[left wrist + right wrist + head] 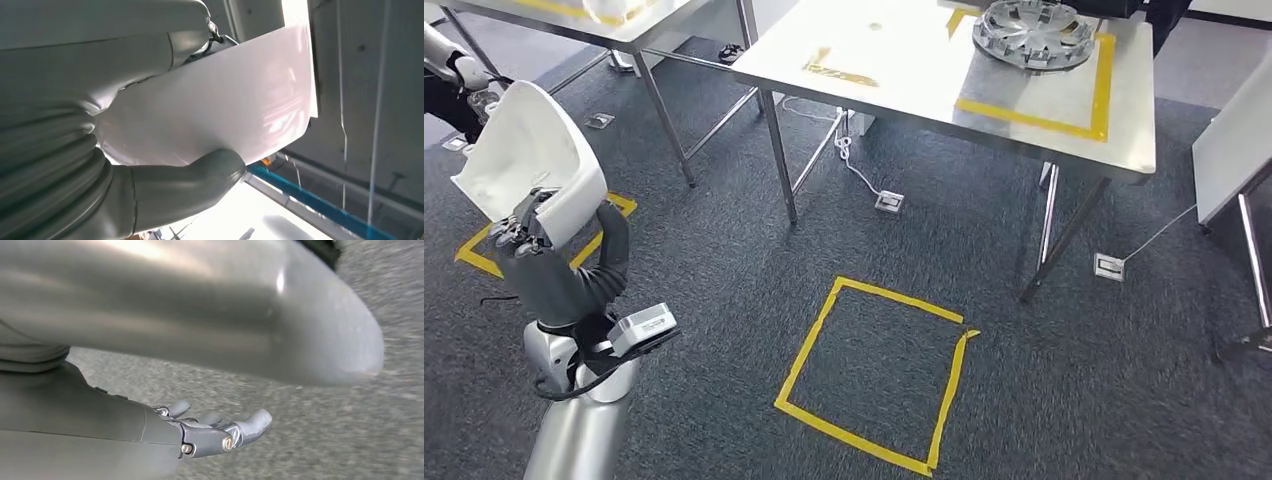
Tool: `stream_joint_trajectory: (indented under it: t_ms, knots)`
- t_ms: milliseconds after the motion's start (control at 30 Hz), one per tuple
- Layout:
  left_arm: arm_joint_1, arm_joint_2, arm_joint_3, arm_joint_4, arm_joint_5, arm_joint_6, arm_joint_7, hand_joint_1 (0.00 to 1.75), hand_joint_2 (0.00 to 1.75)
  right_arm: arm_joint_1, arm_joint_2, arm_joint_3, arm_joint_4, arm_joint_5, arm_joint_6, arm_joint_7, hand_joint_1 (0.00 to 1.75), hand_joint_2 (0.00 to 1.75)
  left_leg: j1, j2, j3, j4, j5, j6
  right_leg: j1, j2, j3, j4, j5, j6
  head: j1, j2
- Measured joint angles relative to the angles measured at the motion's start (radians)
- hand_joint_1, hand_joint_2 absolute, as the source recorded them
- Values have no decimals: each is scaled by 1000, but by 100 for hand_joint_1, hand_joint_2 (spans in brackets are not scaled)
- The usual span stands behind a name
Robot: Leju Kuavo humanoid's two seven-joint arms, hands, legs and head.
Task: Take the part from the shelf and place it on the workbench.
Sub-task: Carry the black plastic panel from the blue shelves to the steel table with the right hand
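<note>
We were mid-carry: our left hand grasped the white curved part; right hand hung released. Next, the workbench at one o'clock.

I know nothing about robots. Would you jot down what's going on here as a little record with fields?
Held thing: white curved part
Holder: left hand, gripping the part's lower edge, raised above the carpet
Right hand: holds nothing, fingers apart, over the carpet
Nearest table: steel workbench with yellow tape outlines
On the workbench: round silver wheel cover inside a taped outline
Floor: yellow tape square on grey carpet
</note>
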Motion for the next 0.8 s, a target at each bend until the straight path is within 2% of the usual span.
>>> stream_joint_trajectory:
  t_ms: [67, 100, 133, 167, 233, 267, 300, 333, 367, 400, 433, 467, 500, 533, 600, 633, 667, 700, 733, 767, 800]
  knots:
    - [-1, 0, 0, 6, 0, 0, 0, 175, 175, -1, 0, 0, 0, 0, 1, 0, 0, 0, 0, 1, -93, 57, -68, 0, -2, 2, 37, -1, -32, -1, -1, 0]
    - [0, 1, 0, 8, 0, 0, 0, 175, 175, 1, 0, 0, 0, 0, 1, 0, 0, 0, 0, 2, -126, 56, -99, 0, -4, 4, 58, -1, -50, 0, -2, 0]
    - [0, 2, 0, 9, 0, 0, 0, 175, 175, 3, 0, 0, 0, 0, 2, 0, 0, 0, 0, 3, -149, 32, -104, 0, -6, 6, 81, -1, -69, 3, -2, 0]
    - [0, 3, 0, 10, 0, 0, 0, 175, 175, 5, 1, 0, 0, 0, 3, -1, 0, 0, 0, 6, -162, -11, -66, 0, -8, 7, 102, -2, -89, 7, -3, 0]
    - [1, 8, 0, 13, 0, 0, -1, 175, 175, 6, 2, -1, 0, 0, 5, -3, 0, 0, -2, 18, -169, -125, 107, 4, -6, 8, 139, -5, -130, 17, -10, 0]
    - [2, 9, -1, 14, 0, 0, -1, 175, 175, 5, 2, -1, 0, 0, 6, -3, 0, 0, -4, 22, -166, -163, 180, 9, -4, 7, 155, -13, -150, 22, -12, 0]
    - [2, 9, -1, 13, 0, -1, -1, 175, 175, 4, 2, -1, 0, 0, 6, -5, 0, 0, -4, 24, -161, -186, 218, 15, -1, 8, 172, -17, -156, 29, -14, 0]
    - [0, 9, -1, 12, -1, -1, -1, 175, 175, 3, 2, -1, 0, 0, 6, -6, 0, 0, -4, 22, -149, -187, 213, 22, 0, 8, 181, -11, -148, 35, -15, 0]
    - [-1, 8, -1, 9, -1, -1, 0, 175, 175, 2, 2, -1, 0, 0, 6, -8, 0, 0, -3, 17, -135, -190, 201, 30, 0, 8, 175, 18, -126, 39, -12, 0]
    - [-2, 7, -1, 8, -3, -1, 0, 175, 175, 1, 1, -1, 0, 0, 6, -9, 0, 0, -3, 14, -118, -193, 187, 37, -1, 9, 151, 75, -93, 42, -11, 0]
    - [-2, 5, -1, 7, -4, -1, -1, 175, 175, 0, 1, -1, 0, 1, 6, -10, 0, 0, -3, 11, -96, -194, 172, 43, -3, 9, 107, 145, -70, 42, -9, 0]
    - [-1, 4, -1, 7, -6, 0, -1, 175, 175, 0, 1, -1, 0, 2, 6, -10, 0, 0, -3, 9, -73, -197, 154, 49, -3, 9, 52, 214, -67, 43, -6, 0]
    - [0, 3, -1, 7, -7, 0, -1, 175, 175, 1, 1, -1, 0, 3, 7, -11, 0, 0, -5, 7, -47, -199, 133, 53, -3, 9, -3, 267, -90, 44, -4, 0]
    - [1, 2, -2, 7, -8, 0, -1, 175, 175, 2, 2, -2, 0, 4, 7, -11, 0, 0, -6, 4, -19, -202, 111, 56, -2, 9, -54, 297, -133, 45, -3, 0]
    - [5, 2, -2, 6, -10, 0, -2, 175, 175, 8, 2, -2, 0, 6, 7, -12, 0, 0, -11, -3, 43, -208, 65, 58, -2, 9, -133, 291, -223, 45, -1, 0]
    - [9, 2, -2, 4, -10, 0, -2, 175, 175, 11, 3, -2, 0, 6, 8, -12, 0, 0, -14, -6, 76, -210, 41, 58, -2, 9, -161, 260, -234, 43, 0, 0]
    - [12, 2, -2, 2, -10, 0, -2, 175, 175, 15, 3, -2, 0, 6, 8, -13, 0, 0, -17, -8, 106, -213, 17, 58, -1, 10, -183, 212, -199, 37, 1, 0]
    - [16, 3, -2, 0, -10, 0, -1, 175, 175, 19, 4, -2, 0, 6, 8, -13, 0, 0, -20, -9, 134, -215, -7, 58, 1, 10, -200, 147, -105, 28, 0, 0]
    - [20, 4, -2, -1, -10, 0, -2, 175, 175, 23, 4, -3, 1, 7, 8, -13, 0, 0, -21, -14, 158, -217, -30, 56, 7, 11, -210, 87, 1, 20, -4, 0]
    - [24, 5, -2, -3, -9, -1, -2, 175, 175, 25, 3, -4, 1, 8, 9, -14, 0, 0, -21, -19, 178, -221, -54, 53, 14, 11, -211, 42, 93, 14, -7, 0]
    - [28, 6, -2, -7, -9, -1, -2, 175, 175, 27, 2, -4, 0, 8, 9, -14, 0, 0, -18, -24, 201, -220, -68, 47, 21, 12, -203, 14, 148, 11, -11, 0]
